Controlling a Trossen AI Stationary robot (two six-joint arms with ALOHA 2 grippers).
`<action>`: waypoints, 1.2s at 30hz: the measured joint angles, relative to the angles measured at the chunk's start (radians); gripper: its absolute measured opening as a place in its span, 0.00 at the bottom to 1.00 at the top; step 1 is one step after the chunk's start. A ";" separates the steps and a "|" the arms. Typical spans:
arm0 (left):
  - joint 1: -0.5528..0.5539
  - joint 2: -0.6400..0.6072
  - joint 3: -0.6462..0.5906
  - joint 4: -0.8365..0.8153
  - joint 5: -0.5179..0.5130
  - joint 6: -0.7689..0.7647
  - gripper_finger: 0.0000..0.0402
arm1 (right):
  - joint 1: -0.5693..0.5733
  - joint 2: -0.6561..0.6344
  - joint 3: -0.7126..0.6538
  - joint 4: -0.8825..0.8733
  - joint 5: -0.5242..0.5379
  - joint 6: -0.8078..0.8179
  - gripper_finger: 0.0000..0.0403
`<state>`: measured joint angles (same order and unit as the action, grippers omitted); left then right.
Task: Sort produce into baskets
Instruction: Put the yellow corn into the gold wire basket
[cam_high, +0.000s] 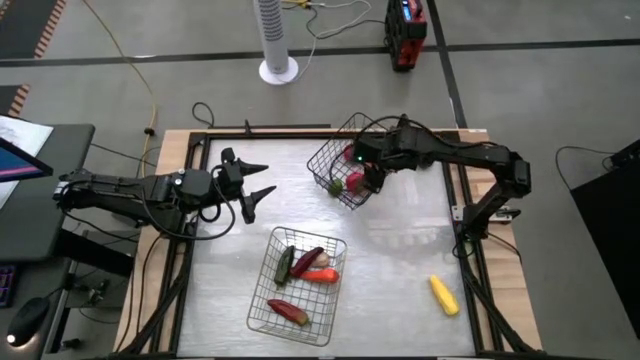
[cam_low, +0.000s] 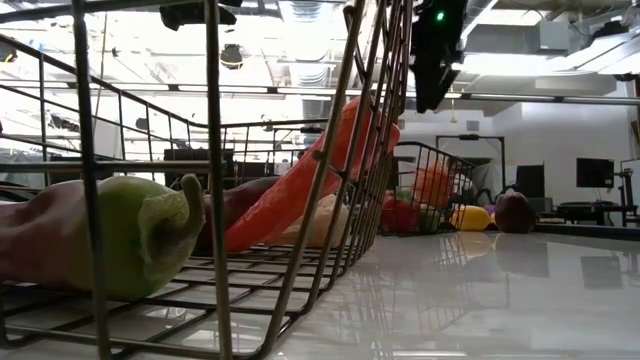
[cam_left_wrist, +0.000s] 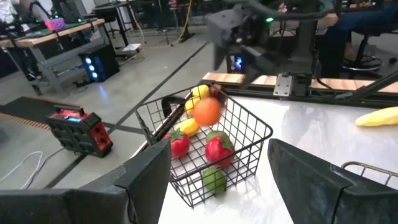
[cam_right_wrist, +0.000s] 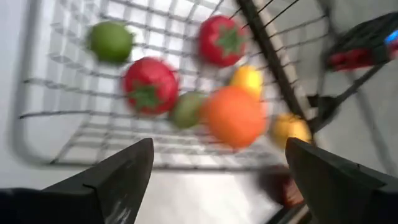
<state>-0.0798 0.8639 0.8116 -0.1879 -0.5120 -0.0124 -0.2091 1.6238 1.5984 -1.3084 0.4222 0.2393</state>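
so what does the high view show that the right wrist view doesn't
Only the high view: the long-produce basket near the front edge, a yellow corn piece loose on the table, and the left gripper waiting open at the left.
Only the right wrist view: the orange.
Both: the round-produce basket under the open right gripper.

White table (cam_high: 400, 300): two wire baskets (cam_high: 297, 285) (cam_high: 340, 165), yellow corn (cam_high: 444, 295).

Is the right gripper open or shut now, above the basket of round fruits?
Open. In the right wrist view the right gripper has its two dark fingers spread wide, nothing between them; the orange fruit shows below, over the basket.
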 joint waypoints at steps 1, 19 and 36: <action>0.000 0.000 0.000 0.000 0.000 0.001 0.64 | 0.016 -0.008 0.000 -0.016 -0.035 0.036 0.97; 0.000 0.000 0.000 -0.009 0.036 -0.046 0.64 | 0.685 0.000 -0.367 -0.026 -0.574 0.834 0.92; 0.000 0.000 0.000 -0.010 0.036 -0.082 0.64 | 0.887 -0.002 -0.682 0.240 -0.761 1.175 0.92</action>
<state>-0.0795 0.8639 0.8116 -0.1974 -0.4763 -0.0948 0.6782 1.6218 0.9161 -1.0684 -0.3389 1.4146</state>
